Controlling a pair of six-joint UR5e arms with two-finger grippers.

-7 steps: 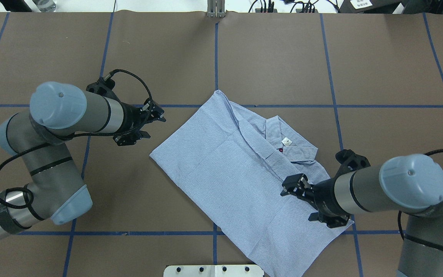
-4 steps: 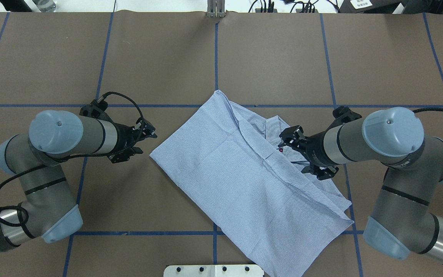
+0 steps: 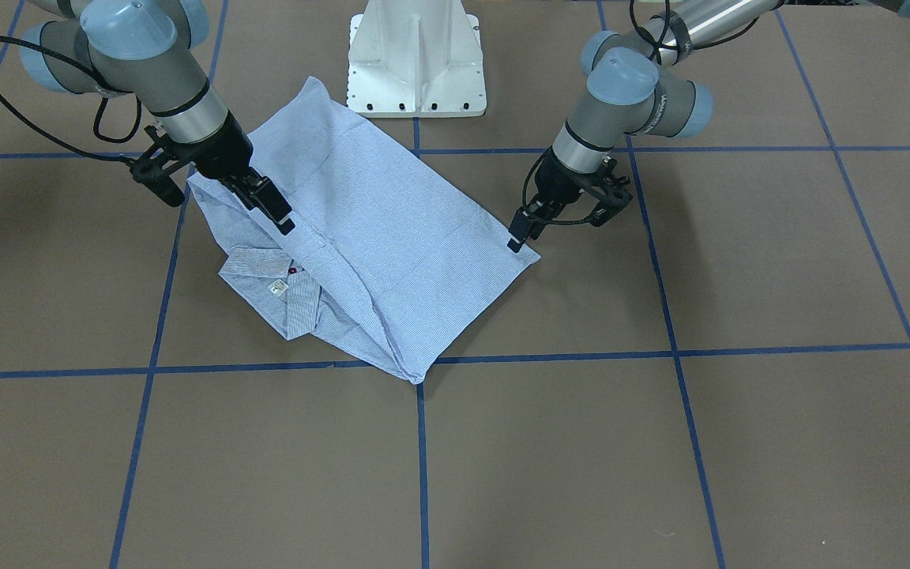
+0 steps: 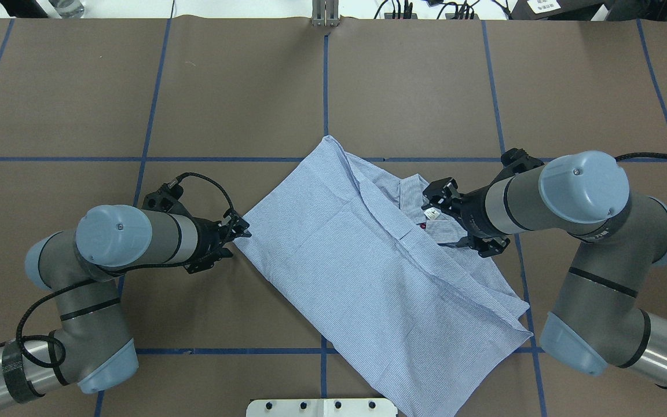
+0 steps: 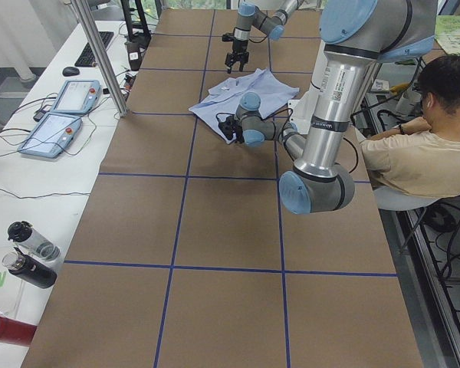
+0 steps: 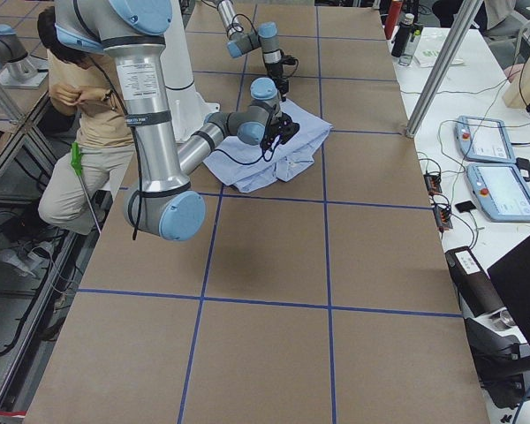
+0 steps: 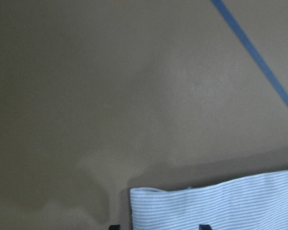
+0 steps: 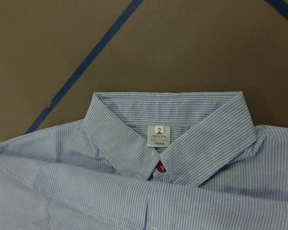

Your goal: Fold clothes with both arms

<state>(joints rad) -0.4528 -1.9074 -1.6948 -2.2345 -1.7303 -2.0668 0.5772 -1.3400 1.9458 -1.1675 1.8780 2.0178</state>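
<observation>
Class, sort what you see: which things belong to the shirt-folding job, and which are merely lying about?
Job:
light blue-and-white striped collared shirt
left arm's black end effector
right arm's black end effector

Lying about:
white pedestal base
two grey touchscreen pendants
drink bottles
seated person

The shirt (image 4: 356, 266) lies on the table (image 4: 414, 87) between the two grippers. One corner of it sits between the jaws of the left gripper (image 4: 245, 229). The collar (image 8: 120, 129) and its label (image 8: 159, 135) lie just ahead of the jaws of the right gripper (image 4: 435, 194), which hangs over the shirt.
</observation>
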